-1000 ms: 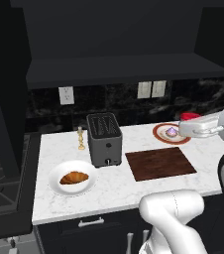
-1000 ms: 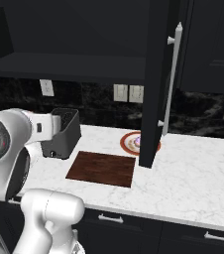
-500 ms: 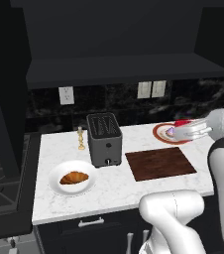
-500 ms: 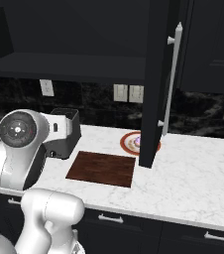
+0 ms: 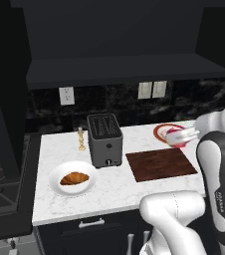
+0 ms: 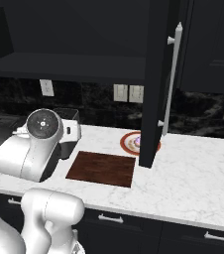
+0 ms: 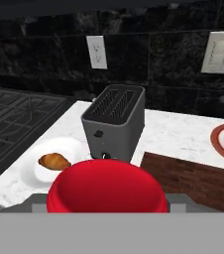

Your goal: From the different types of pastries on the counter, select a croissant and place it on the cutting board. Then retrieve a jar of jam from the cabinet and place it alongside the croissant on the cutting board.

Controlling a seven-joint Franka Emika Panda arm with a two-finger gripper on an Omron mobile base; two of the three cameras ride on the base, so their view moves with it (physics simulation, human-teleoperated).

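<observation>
My gripper [image 5: 182, 135] is shut on the jar of jam [image 5: 173, 133], holding it in the air on the near side of the cutting board, well short of the orange-rimmed plate [image 5: 160, 131]. In the hand view the jar's red lid [image 7: 106, 191] shows between my fingertips. The dark reddish-brown cutting board [image 7: 196, 181] lies bare, right of the toaster. The croissant [image 5: 74, 178] rests on a round white plate [image 5: 87, 188] at the counter's front left, and the croissant [image 7: 54, 161] looks small from the hand. A purple-frosted pastry [image 6: 136, 142] sits on the orange-rimmed plate [image 6: 126, 141].
A dark toaster [image 5: 104, 139] stands between the white plate and the board, with a small brass candlestick [image 5: 81, 139] to its left. An open dark cabinet door [image 6: 156, 84] hangs over the counter beside the orange-rimmed plate. A stove [image 7: 15, 129] borders the counter's left end.
My hand has carried the jam jar leftward and slightly lower. My arm's elbow has swung round with it.
</observation>
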